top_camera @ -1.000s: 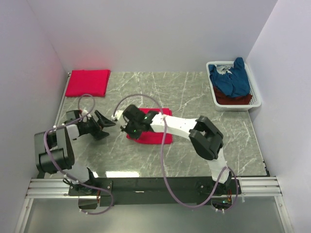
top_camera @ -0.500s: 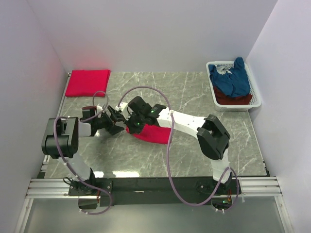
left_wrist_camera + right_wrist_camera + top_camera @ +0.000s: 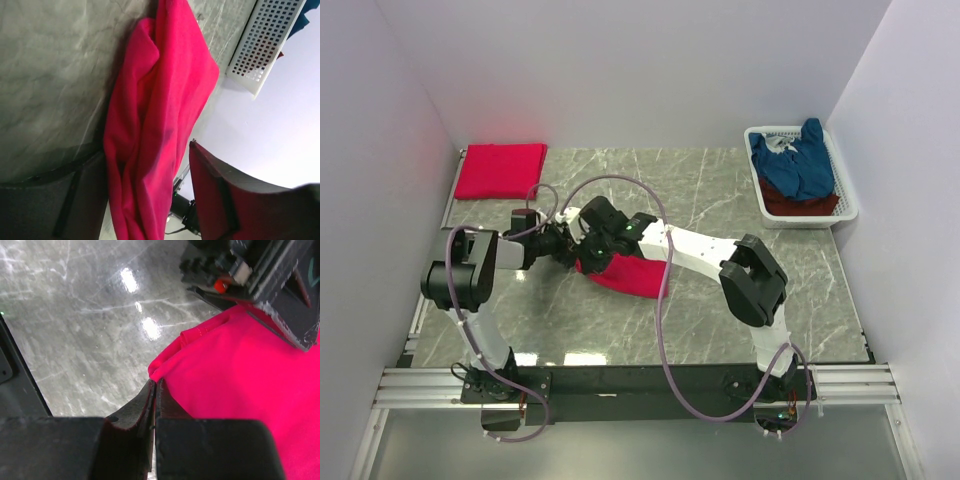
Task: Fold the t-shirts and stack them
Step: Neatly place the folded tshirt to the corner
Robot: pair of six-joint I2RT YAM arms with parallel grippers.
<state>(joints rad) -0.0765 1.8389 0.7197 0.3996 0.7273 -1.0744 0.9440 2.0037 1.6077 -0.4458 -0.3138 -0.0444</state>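
L wrist view: red shirt [image 3: 150,125] cut off at btm edge; dark-red shirt [image 3: 802,205] mostly under navy shirt [image 3: 798,168].

A rumpled bright red cloth t-shirt [image 3: 632,277] lies bunched in loose folds at the middle of the desk [image 3: 720,330]. A 2nd bright red t-shirt [image 3: 500,170] lies folded flat at the far left corner. A crumpled navy blue t-shirt [image 3: 798,160] is heaped on a darker red t-shirt [image 3: 800,205] in the white plastic basket [image 3: 845,190], far right.

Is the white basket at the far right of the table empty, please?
No, the white basket holds a navy blue t-shirt lying over a darker red one.
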